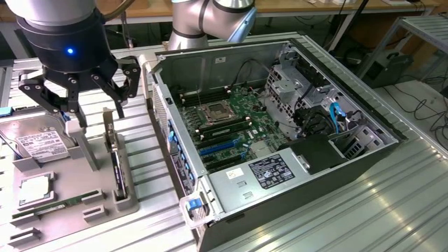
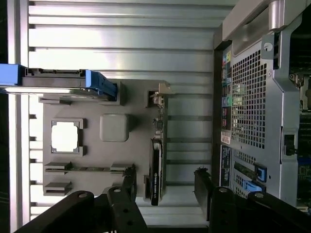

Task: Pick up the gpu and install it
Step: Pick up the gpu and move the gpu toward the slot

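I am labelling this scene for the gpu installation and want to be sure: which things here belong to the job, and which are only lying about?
For the job:
- gpu, standing on edge in the grey tray
- gripper, open, above the gpu
- open computer case

Lying about, on the same tray:
- hard drive
- processor chip
- memory stick

A ribbed aluminium table catches bright glare toward the exterior view's right. Behind it runs a wooden bench. A grey metal rack and loose black cables occupy the pale floor.
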`<state>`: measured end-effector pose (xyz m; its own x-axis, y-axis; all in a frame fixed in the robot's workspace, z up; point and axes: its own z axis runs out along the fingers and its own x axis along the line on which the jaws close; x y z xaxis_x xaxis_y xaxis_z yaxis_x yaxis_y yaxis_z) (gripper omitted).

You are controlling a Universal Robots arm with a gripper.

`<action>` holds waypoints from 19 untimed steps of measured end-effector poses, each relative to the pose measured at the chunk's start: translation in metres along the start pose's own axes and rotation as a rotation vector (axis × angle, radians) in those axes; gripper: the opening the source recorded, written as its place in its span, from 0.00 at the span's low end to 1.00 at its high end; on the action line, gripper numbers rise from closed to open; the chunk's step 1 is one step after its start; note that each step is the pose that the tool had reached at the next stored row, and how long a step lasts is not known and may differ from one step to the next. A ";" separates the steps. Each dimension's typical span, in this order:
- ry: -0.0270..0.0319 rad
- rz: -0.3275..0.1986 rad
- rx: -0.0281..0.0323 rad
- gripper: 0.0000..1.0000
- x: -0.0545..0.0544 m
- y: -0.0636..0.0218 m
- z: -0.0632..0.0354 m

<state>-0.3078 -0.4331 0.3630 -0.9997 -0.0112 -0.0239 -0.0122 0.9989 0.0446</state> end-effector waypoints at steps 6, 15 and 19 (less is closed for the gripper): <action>-0.0001 0.000 -0.0001 0.60 0.000 -0.0007 0.0118; -0.0001 0.002 0.0000 0.60 0.003 -0.0067 0.0283; -0.0001 0.002 0.0000 0.60 0.003 -0.0077 0.0369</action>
<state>-0.3100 -0.4392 0.3257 -0.9997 -0.0090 -0.0239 -0.0101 0.9990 0.0446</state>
